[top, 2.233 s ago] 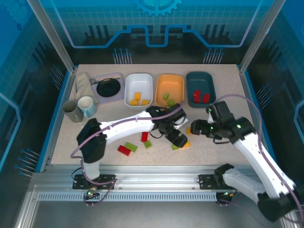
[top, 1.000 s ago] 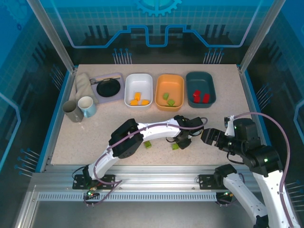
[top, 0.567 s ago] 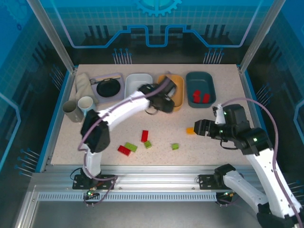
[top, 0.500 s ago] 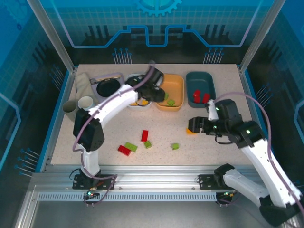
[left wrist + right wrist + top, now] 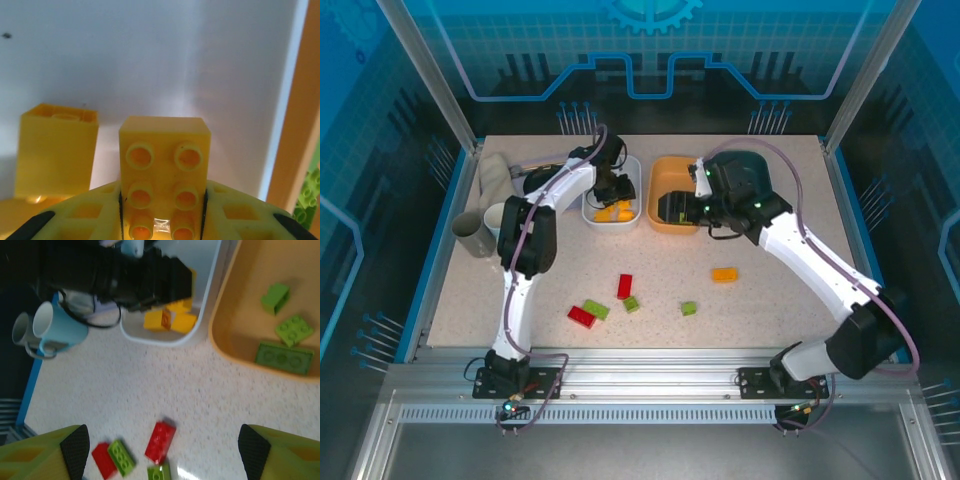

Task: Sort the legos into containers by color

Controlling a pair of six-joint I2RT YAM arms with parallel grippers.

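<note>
- Nearest, on the table (image 5: 770,330): 5 loose legos (image 5: 625,286), red and green, lay unsorted. 1 orange brick (image 5: 724,274) lay apart to their right.
- Right gripper (image 5: 670,210) hovered at the near rim of the orange tub (image 5: 670,178). The wrist view showed its fingers spread wide with nothing between them. 3 green bricks (image 5: 284,358) lay inside that tub.
- Left gripper (image 5: 162,190) was clamped on a yellow brick (image 5: 164,145), low over the floor of the white tub (image 5: 150,60) and near a second yellow brick (image 5: 56,150). Judged: held there for release among its own colour.
- Versus 0.5 s before: the left gripper had sat over the white/orange tub divide and was now inside the white tub.
- Right gripper had been at the orange brick mid-table and had since moved away to the orange tub. That brick remained on the table.
</note>
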